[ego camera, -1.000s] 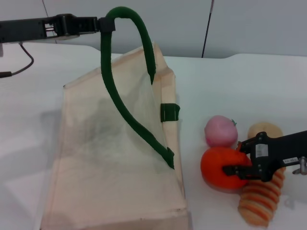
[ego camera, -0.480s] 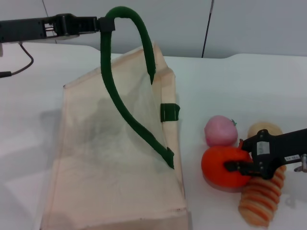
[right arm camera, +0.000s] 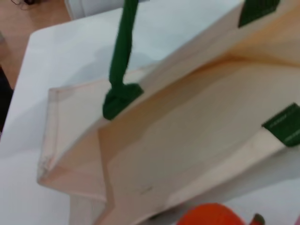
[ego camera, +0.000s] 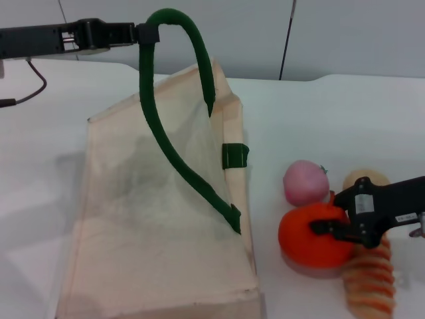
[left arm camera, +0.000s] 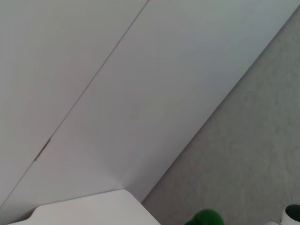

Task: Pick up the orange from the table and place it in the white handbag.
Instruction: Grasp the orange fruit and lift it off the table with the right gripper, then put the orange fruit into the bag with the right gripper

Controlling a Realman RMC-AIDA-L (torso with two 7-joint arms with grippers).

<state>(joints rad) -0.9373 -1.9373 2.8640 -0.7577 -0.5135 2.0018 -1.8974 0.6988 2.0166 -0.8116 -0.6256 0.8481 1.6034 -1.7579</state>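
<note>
My right gripper [ego camera: 327, 227] is clamped on the orange [ego camera: 311, 236], near right on the white table [ego camera: 345, 119], beside the white handbag [ego camera: 153, 226]. Far left, my left gripper [ego camera: 143, 33] pinches its green handle [ego camera: 174, 106] up before grey wall panels [ego camera: 219, 33].

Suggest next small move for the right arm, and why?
Probably lift a bit higher. The right gripper is shut on the orange, just off the table, while the left gripper holds the white handbag open by its handle.

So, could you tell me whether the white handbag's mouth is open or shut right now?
Open: the left gripper holds one green handle up, and the right wrist view shows the white handbag gaping.
</note>
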